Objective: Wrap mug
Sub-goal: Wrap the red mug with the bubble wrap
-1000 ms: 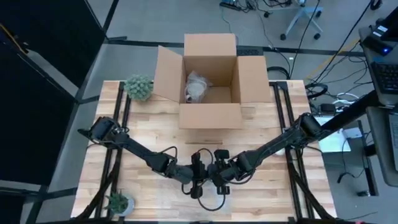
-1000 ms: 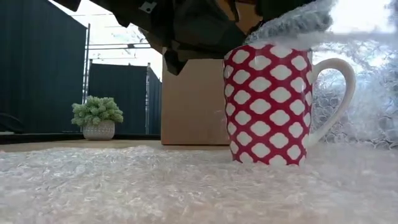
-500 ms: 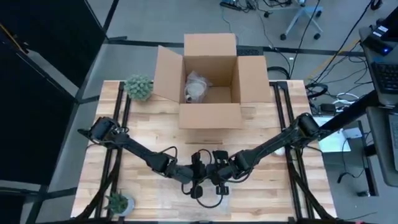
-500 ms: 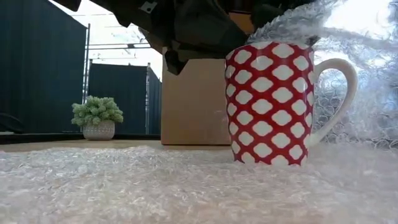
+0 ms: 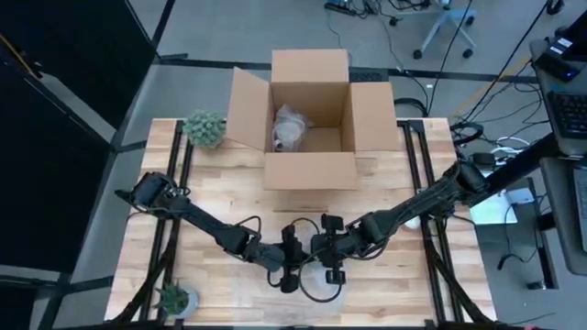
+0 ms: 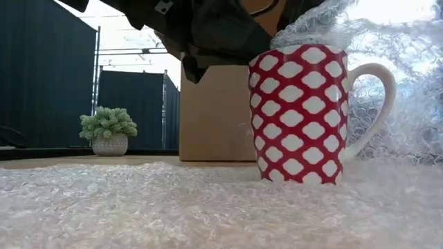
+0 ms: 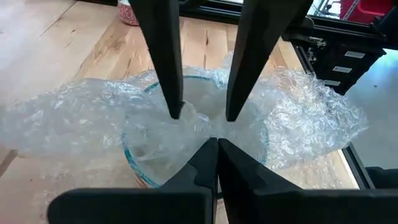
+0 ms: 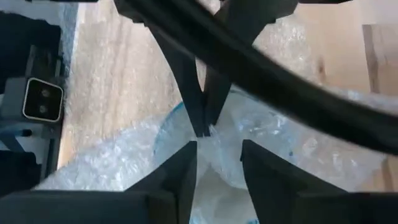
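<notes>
Pale wooden planks of the table (image 5: 220,165) fill the high view, with an open cardboard box (image 5: 310,119) at upper centre and a small potted plant (image 5: 204,129) to its left. Low in the frame, both arms meet over the mug (image 6: 297,114), which stands upright on a sheet of bubble wrap (image 6: 138,207) at the right of the low view.

To tuck well, I judge the wrap should be pushed down inside the rim while the mug stays steady.

The left gripper (image 7: 200,115) has its fingers closed together, tips against the wrap bunched in the mug's mouth. The right gripper (image 8: 219,146) is slightly apart, just above the same bunched wrap; whether it pinches any I cannot tell.
</notes>
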